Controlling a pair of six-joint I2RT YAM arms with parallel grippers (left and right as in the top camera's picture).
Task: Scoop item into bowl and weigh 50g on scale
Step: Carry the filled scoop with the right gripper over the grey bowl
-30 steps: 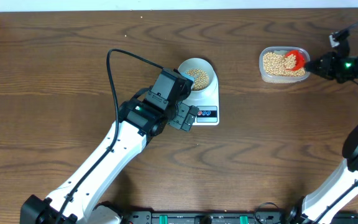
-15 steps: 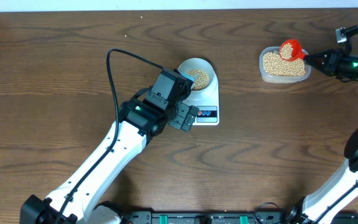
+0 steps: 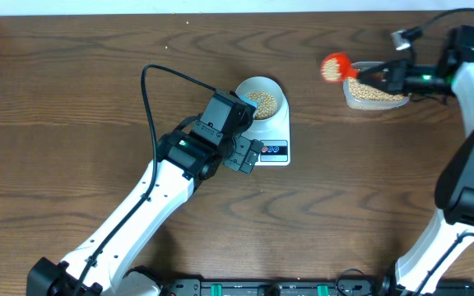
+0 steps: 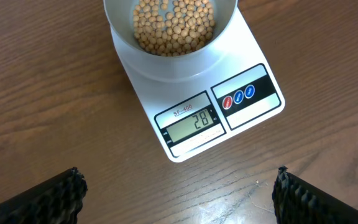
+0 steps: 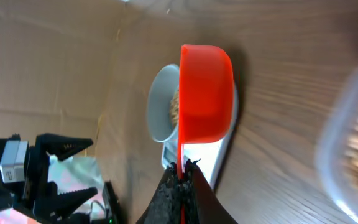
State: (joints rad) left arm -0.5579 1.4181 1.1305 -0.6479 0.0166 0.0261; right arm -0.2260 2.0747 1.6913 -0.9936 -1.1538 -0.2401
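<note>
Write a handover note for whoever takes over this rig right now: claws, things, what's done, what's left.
Left claw: open, empty, hanging in front of the scale.
Right claw: shut on the handle of the loaded red scoop, in the air just left of the clear tub.
Bowl: on the scale, partly filled with beans; display reads 28.
Left to do: tip this scoop into the bowl, then add until it shows 50.

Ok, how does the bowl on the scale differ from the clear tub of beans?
The bowl is round and opaque pale blue-grey; the tub is rectangular and clear. The bowl sits on the scale; the tub rests on the table. Both hold tan beans.
</note>
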